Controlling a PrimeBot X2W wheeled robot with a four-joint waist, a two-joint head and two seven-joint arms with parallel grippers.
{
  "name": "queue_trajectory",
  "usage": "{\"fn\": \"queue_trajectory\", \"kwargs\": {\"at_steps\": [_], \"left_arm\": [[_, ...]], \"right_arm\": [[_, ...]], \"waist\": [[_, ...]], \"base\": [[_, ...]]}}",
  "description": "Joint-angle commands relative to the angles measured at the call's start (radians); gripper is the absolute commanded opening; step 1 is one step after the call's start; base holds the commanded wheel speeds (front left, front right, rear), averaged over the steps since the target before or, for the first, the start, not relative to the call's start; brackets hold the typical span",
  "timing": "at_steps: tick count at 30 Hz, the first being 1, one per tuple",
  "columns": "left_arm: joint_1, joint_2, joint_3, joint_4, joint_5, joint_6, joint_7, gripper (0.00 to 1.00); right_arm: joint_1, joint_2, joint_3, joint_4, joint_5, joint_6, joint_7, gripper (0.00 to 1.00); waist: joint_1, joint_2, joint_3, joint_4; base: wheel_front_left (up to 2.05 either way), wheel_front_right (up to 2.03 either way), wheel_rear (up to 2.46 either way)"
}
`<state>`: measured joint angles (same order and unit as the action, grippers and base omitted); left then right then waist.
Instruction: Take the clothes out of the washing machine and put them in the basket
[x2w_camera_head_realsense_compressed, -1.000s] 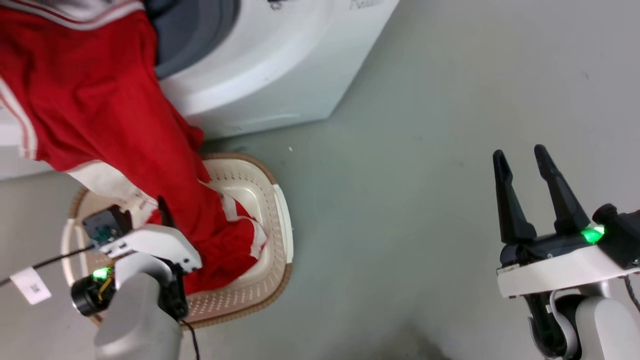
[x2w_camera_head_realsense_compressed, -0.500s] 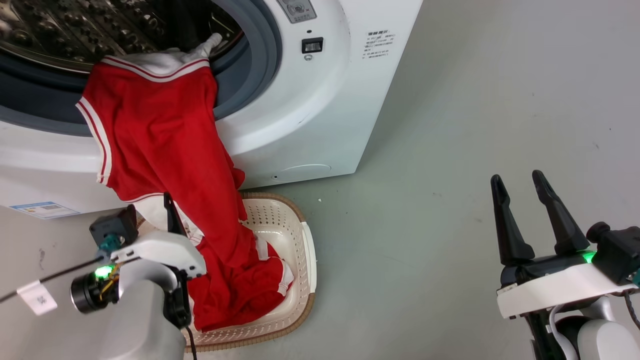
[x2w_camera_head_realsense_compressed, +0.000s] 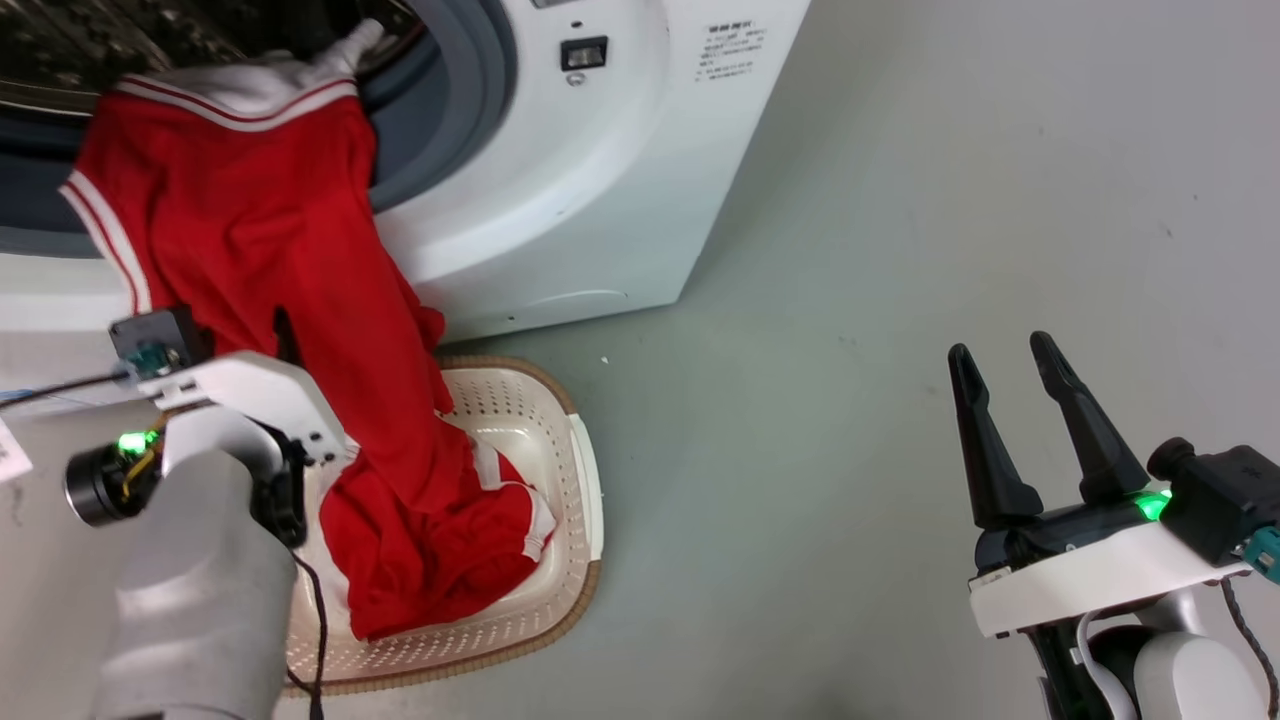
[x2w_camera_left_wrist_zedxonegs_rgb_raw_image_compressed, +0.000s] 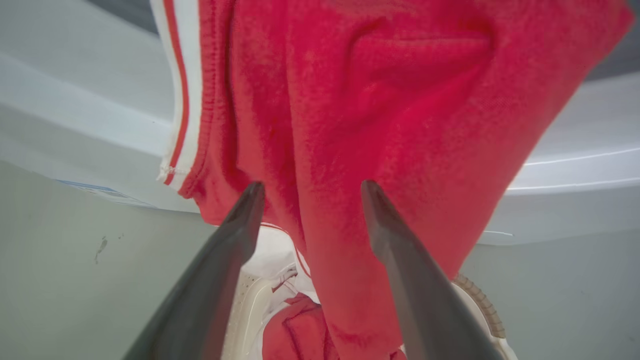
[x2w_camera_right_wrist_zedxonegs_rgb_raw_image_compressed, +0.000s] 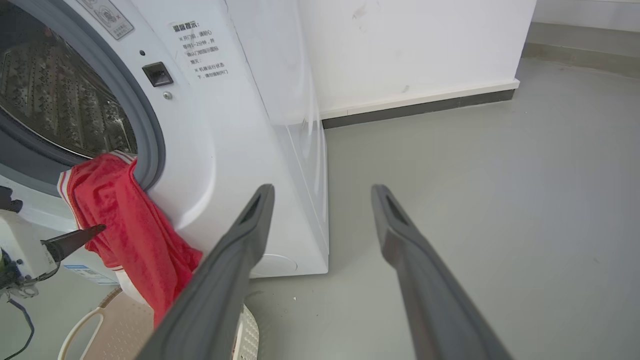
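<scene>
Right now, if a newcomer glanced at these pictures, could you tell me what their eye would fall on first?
The bright red clothes, hanging from the round opening of the washing machine at the upper left of the head view down into the cream basket on the floor. Next, the left gripper, open and pointing at that red fabric, and the right gripper, open over bare floor at the lower right.

a: any writing to read?
b: chinese print (x2w_camera_right_wrist_zedxonegs_rgb_raw_image_compressed: 201, 49) on the washing machine (x2w_camera_right_wrist_zedxonegs_rgb_raw_image_compressed: 235, 130) front, by the latch (x2w_camera_right_wrist_zedxonegs_rgb_raw_image_compressed: 157, 74); its heading looks like 温馨提示, the rest too small.
a: else?
b: a blue label (x2w_camera_right_wrist_zedxonegs_rgb_raw_image_compressed: 82, 274) low down, unreadable.
</scene>
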<state>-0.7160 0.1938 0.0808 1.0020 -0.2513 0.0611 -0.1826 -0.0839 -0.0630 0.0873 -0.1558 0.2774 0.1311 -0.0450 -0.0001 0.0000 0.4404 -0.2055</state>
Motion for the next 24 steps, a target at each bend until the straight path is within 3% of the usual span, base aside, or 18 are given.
{"fn": "queue_trajectory", "kwargs": {"at_steps": [1,15,16,17,18,24], "left_arm": [[-0.034,0.017,0.000,0.022,-0.004,-0.005,0.010,1.00],[-0.194,0.096,-0.018,0.119,0.000,0.008,0.016,1.00],[-0.198,0.098,-0.017,0.125,-0.003,0.008,0.013,0.81],[-0.198,0.099,-0.018,0.132,-0.004,0.009,0.006,0.28],[-0.194,0.098,-0.019,0.139,-0.005,0.009,0.000,0.00],[-0.137,0.086,0.000,0.168,-0.033,0.001,-0.044,0.00]], "right_arm": [[-0.019,-0.007,0.006,0.008,0.011,-0.001,-0.009,1.00],[-0.066,-0.025,0.042,0.065,0.041,-0.001,-0.056,1.00],[-0.067,-0.025,0.042,0.069,0.042,-0.001,-0.057,1.00],[-0.068,-0.024,0.042,0.073,0.042,-0.001,-0.059,1.00],[-0.069,-0.024,0.043,0.077,0.042,-0.001,-0.060,1.00],[-0.065,-0.019,0.043,0.090,0.036,-0.001,-0.063,1.00]], "waist": [[0.0001,0.0000,0.033,-0.023],[0.0001,0.0000,0.098,-0.068],[0.0001,0.0000,0.098,-0.068],[0.0001,0.0000,0.095,-0.068],[0.0001,0.0000,0.092,-0.068],[0.0001,0.0000,0.046,-0.059]], "base": [[0.00,0.00,0.00],[0.00,0.00,0.00],[0.00,0.00,0.00],[0.00,0.00,0.00],[0.00,0.00,0.00],[0.00,0.00,0.00]]}}
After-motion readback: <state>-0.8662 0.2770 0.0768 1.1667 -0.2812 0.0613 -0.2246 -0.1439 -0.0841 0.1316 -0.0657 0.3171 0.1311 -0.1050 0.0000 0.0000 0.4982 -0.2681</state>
